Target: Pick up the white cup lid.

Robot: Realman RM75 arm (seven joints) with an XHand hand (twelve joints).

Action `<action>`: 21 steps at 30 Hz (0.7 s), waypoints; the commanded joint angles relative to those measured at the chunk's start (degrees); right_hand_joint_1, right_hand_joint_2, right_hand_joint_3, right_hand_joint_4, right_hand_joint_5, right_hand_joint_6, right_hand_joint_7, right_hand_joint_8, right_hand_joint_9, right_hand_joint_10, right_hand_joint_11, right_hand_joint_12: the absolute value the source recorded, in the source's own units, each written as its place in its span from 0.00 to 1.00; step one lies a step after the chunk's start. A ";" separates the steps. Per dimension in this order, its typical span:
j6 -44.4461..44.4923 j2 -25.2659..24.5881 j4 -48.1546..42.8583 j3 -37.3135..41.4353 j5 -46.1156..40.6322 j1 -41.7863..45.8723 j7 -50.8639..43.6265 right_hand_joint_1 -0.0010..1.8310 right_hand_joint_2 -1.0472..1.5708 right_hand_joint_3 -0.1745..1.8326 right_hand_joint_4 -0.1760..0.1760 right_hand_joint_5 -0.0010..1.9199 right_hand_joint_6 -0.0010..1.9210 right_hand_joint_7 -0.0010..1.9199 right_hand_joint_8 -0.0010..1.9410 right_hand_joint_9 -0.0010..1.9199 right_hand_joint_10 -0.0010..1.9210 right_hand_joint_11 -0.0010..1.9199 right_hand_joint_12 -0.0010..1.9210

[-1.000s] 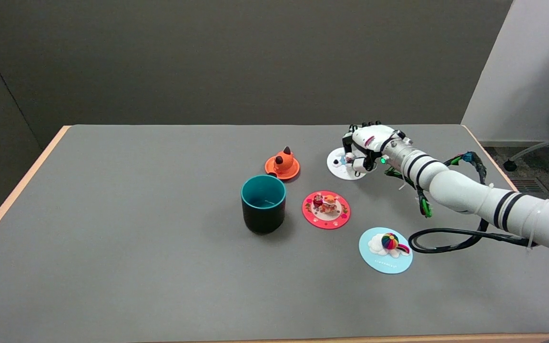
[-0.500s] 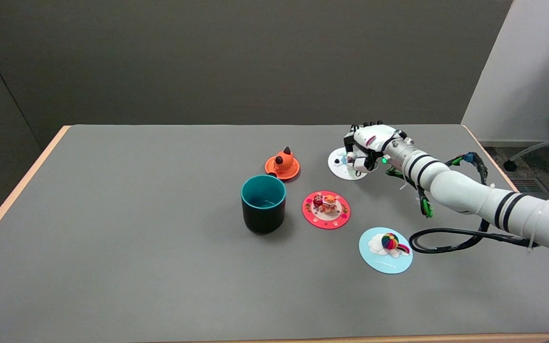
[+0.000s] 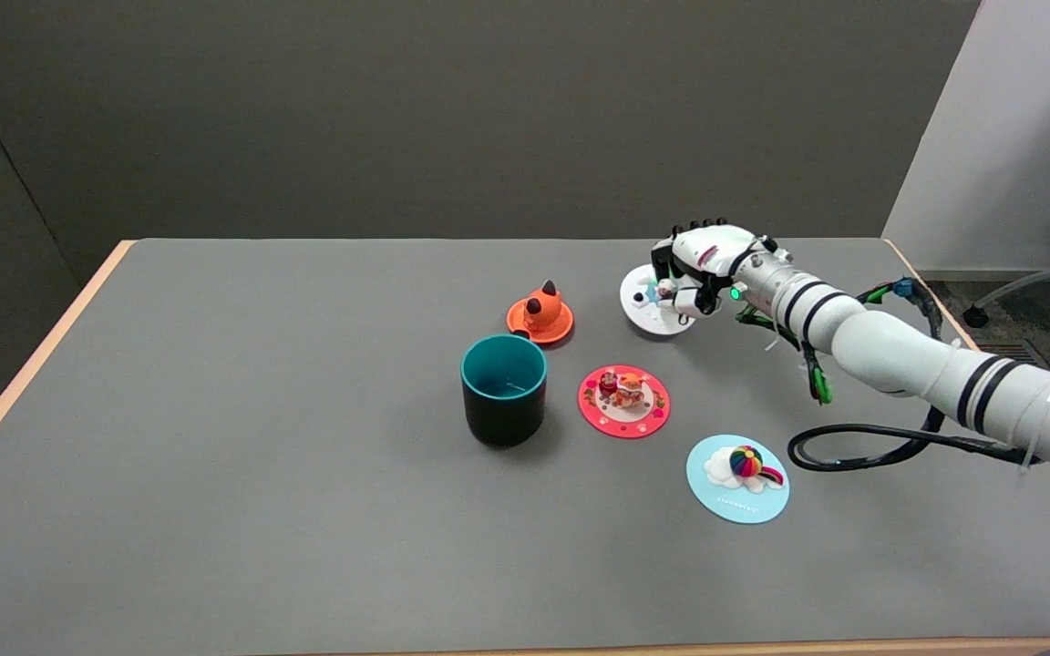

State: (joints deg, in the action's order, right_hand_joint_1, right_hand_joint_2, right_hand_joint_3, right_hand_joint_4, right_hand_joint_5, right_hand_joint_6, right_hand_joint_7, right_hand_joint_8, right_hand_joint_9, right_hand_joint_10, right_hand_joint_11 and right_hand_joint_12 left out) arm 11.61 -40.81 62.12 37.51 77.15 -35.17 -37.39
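A grey table with a pale wooden edge is seen before a dark wall, a lighter wall standing at the right. Wide bare surface is left at the near side and to the left. The white cup lid is held toward the far right, slightly raised and tilted (a shadow is cast under it); being round, it shows no long axis. It is gripped by the right hand, whose fingers are curled over its top. An orange lid, teal cup, red lid and blue lid are set nearer, apart from one another.
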 commanded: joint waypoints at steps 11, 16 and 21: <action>-11.11 2.30 7.29 5.78 -3.05 -2.97 0.08 0.59 0.88 0.18 0.53 0.34 0.78 0.28 0.87 0.27 0.62 0.30 0.23; -15.91 2.30 8.17 5.78 -2.97 -5.68 0.68 0.60 0.86 0.19 0.53 0.36 0.74 0.31 0.85 0.30 0.63 0.32 0.26; -19.76 2.46 9.27 5.78 -2.69 -7.97 1.50 0.61 0.85 0.20 0.53 0.38 0.70 0.35 0.82 0.33 0.63 0.33 0.30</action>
State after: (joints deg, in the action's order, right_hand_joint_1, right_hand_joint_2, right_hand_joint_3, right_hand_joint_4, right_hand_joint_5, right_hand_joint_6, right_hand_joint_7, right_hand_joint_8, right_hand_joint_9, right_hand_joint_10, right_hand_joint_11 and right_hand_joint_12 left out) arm 2.45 -38.91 67.84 41.66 74.64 -37.68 -37.19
